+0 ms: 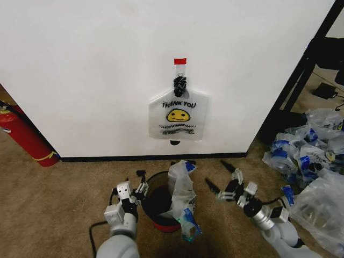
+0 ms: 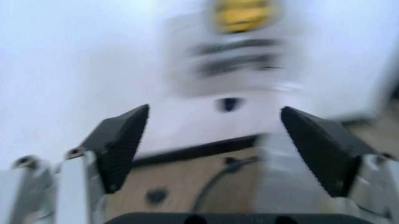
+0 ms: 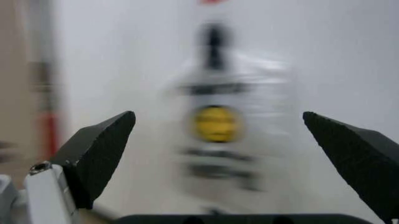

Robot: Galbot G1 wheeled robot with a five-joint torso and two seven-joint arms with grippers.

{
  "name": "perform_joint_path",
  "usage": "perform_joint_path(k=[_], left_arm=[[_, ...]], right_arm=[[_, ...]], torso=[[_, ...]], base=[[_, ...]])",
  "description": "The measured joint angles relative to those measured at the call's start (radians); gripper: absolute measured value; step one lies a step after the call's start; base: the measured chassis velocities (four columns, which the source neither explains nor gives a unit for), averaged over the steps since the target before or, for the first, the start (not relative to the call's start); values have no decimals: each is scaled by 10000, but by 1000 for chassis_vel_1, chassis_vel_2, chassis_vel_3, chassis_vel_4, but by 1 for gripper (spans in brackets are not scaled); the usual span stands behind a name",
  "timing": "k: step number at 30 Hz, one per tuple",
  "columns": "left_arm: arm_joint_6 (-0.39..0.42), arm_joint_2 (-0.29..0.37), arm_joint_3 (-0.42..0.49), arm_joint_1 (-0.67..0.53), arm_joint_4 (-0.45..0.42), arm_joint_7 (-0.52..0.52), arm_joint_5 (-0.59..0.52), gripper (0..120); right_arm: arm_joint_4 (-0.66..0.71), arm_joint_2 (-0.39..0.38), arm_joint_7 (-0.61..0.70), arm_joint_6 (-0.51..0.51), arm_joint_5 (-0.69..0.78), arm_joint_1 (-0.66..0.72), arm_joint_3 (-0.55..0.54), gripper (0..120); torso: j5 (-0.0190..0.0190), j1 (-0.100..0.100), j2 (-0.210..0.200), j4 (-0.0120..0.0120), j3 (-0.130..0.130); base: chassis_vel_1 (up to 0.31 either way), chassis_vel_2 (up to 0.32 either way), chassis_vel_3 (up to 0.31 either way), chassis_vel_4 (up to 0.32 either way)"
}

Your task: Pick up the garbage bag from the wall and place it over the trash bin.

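White wall [image 1: 97, 75] rises at the far side, the garbage bag [image 1: 178, 115] hanging from its hook [image 1: 179, 81]. Near, on the carpet [image 1: 59, 204], the trash bin [image 1: 159, 207] stands between the left pincer [image 1: 141, 183] and right pincer [image 1: 219, 178], both spread wide, holding nothing.

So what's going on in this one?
A two-armed robot faces a white wall where a smiley "THANK YOU" garbage bag hangs from a hook. Both grippers are open and empty, held low: the left gripper by the trash bin, which already has a plastic bag draped on it, the right gripper beside it. The hanging bag is untouched.
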Motion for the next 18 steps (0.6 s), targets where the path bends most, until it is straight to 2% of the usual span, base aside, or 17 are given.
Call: perform_joint_path(k=[2,5,7,11,13,18], left_arm=[[328,486,535,-565,30,1457,1145,96],[966,1095,1426,-1419,264,2124,1256,100],[1221,1326,1725,-1667,302,2174,1009,100],[2403,1938,2555,-2371,210,1912,-520,100],[2984,1981,2878,-2643,173,1662,-989,100],[3585,1816,3372,-3110,595,1061,-1020,100]], right_arm=[[66,-8,2046,-102,-623,185,-7,100],[22,22,2820,-93,-1130,272,-19,100],[11,53,2873,-93,-1288,260,-34,100],[-108,189,2888,-117,-1532,207,-117,100],[-264,229,2886,-131,-1562,275,-159,100],[-470,401,2865,-131,-1679,443,-198,100]], torso=[[-4,0,0,-4,0],[-5,1,0,-8,1],[-1,1,0,-8,2],[1,1,0,-5,1],[0,1,0,-5,2],[0,1,0,-2,1]], base=[[0,0,0,0],[0,0,0,0],[0,0,0,0],[0,0,0,0],[0,0,0,0],[0,0,0,0]])
